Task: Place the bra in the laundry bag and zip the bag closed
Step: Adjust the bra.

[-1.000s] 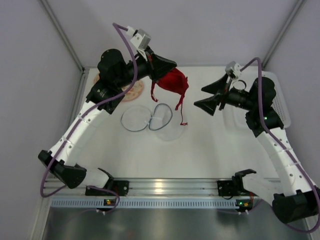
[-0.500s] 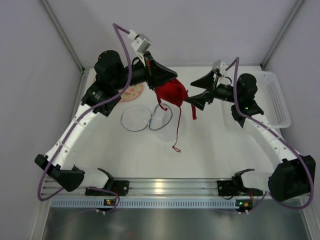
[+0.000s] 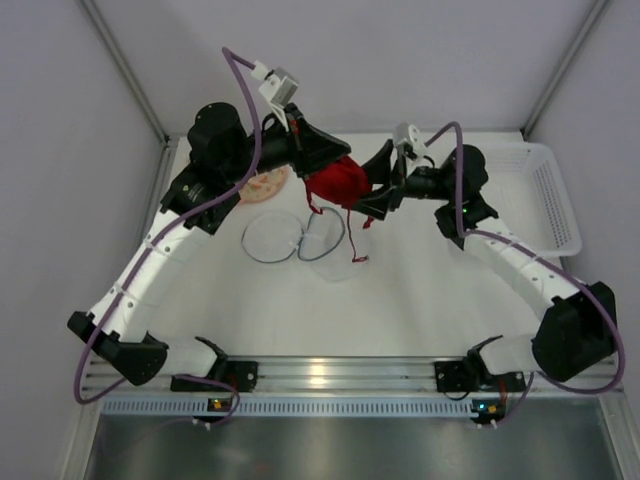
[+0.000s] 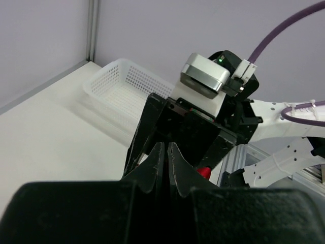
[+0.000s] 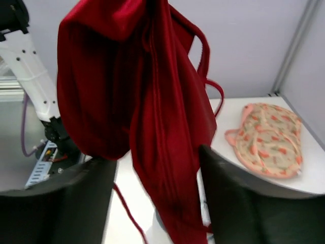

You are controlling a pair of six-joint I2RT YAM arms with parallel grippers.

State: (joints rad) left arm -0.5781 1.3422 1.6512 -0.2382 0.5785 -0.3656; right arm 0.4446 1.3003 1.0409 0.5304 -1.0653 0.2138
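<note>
My left gripper (image 3: 333, 160) is shut on the red bra (image 3: 338, 183) and holds it up in the air above the table's back middle. In the left wrist view its fingers (image 4: 166, 152) are pressed together, with only a scrap of red bra (image 4: 204, 172) showing past them. My right gripper (image 3: 372, 188) is open, one finger on each side of the hanging bra (image 5: 147, 96) in the right wrist view (image 5: 155, 175). The laundry bag (image 3: 296, 237), clear mesh with a blue rim, lies flat on the table below the bra. A red strap (image 3: 352, 240) dangles over it.
A floral peach bra (image 3: 265, 185) lies at the back left and also shows in the right wrist view (image 5: 266, 137). A white plastic basket (image 3: 545, 195) stands at the back right; the left wrist view shows it too (image 4: 119, 89). Enclosure walls surround the table.
My right arm has swung left from the basket to the bra, so its open fingers now straddle it. My left gripper has held the bra up, shifting slightly. The dangling strap hangs shorter.
</note>
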